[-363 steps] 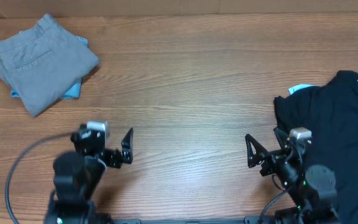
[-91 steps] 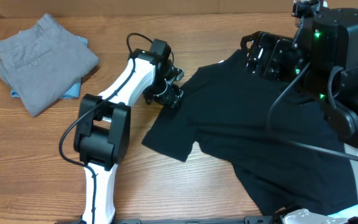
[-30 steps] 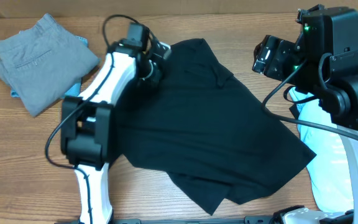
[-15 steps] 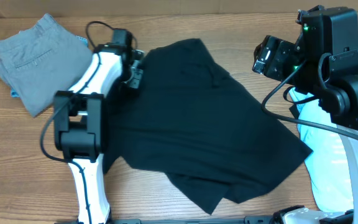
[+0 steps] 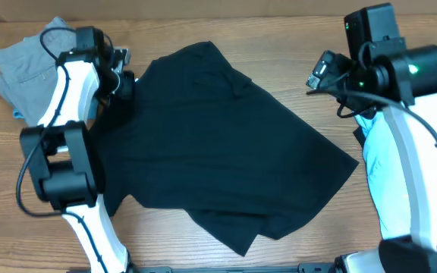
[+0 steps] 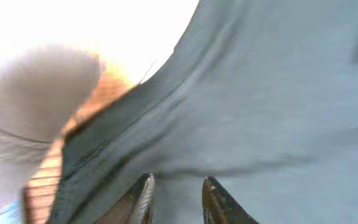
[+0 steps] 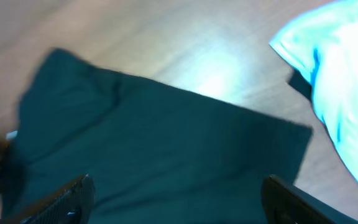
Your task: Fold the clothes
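Currently the shirt (image 5: 218, 144) lies spread mid-table, with its lower edge bunched and doubled over. The left gripper (image 6: 176, 194) is nearly closed, but is opening, letting go of the shirt's upper-left edge, just beside the trousers (image 5: 17, 61). The right gripper (image 7: 178, 188) is spread wide, empty, and raised over the far corner.

Risks:
- A one-point pinch may slip.
- Further pull leftward could drag cloth onto the trousers.
- Folding over the bunched hem would lock creases in.
- The blue tee (image 5: 400, 174) lies near the right hem and could snag.

1. The black T-shirt (image 5: 218, 144) lies spread out in the middle of the surface, wrinkly, with its near edge bunched up.
2. The grey trousers (image 5: 17, 68) sit folded at the far left.
3. The light-blue tee (image 7: 347, 74) lies on the right, just beside the black one.
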You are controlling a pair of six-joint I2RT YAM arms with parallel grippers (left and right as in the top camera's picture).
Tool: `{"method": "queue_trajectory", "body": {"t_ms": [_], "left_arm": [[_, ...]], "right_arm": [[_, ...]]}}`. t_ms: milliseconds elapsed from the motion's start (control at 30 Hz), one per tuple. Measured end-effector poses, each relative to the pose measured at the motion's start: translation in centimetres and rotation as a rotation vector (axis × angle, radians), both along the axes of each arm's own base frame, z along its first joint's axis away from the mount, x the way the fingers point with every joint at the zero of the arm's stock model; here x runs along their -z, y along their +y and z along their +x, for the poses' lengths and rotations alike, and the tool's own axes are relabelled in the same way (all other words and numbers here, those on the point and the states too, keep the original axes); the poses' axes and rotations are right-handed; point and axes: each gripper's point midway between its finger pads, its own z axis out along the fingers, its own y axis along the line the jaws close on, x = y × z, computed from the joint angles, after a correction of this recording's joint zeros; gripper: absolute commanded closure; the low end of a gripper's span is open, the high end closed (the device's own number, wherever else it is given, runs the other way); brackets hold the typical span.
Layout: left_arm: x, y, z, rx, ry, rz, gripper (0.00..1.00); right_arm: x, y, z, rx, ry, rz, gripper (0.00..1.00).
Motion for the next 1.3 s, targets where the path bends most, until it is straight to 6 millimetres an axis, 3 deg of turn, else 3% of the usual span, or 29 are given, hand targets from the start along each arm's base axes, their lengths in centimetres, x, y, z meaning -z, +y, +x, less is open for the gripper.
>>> {"method": "queue_trajectory", "body": {"t_ms": [133, 300, 400, 567, 767, 900, 967, 1133, 1233, 1300], "left_arm": [[-7.2, -1.4, 0.7, 0.031, -0.159, -0.014, 0.54], [-13.7, -2.3, -0.5, 0.051, -0.273, -0.034, 0.48], [-15.4, -2.7, -1.5, 0.060, -0.285, -0.051, 0.47], [-14.9, -3.1, -2.9, 0.064, -0.230, -0.072, 0.47], [-15.0, -3.5, -3.0, 0.074, -0.229, -0.091, 0.46], [-15.0, -3.7, -3.0, 0.078, -0.229, -0.096, 0.41], [-15.0, -4.0, -3.0, 0.084, -0.229, -0.096, 0.37], [-15.0, -4.9, -3.0, 0.104, -0.228, -0.099, 0.34], [-15.0, -5.3, -3.2, 0.113, -0.223, -0.104, 0.34], [-14.9, -5.5, -3.3, 0.117, -0.217, -0.105, 0.34]], "right_arm": [[5.9, -1.8, -0.3, 0.073, 0.182, 0.000, 0.14], [14.9, -3.9, -2.0, 0.149, 0.396, -0.003, 0.14], [20.0, -5.4, -3.3, 0.209, 0.475, 0.030, 0.18], [25.6, -8.5, -6.2, 0.354, 0.539, 0.160, 0.30], [28.6, -9.5, -8.5, 0.424, 0.554, 0.277, 0.31], [28.5, -9.1, -7.9, 0.424, 0.489, 0.302, 0.32], [28.4, -9.2, -6.6, 0.424, 0.416, 0.316, 0.38], [27.7, -9.5, 0.4, 0.363, 0.120, 0.375, 0.66], [27.7, -9.5, 3.1, 0.338, 0.008, 0.403, 0.71], [27.2, -9.6, 4.8, 0.320, -0.069, 0.418, 0.89]]}}
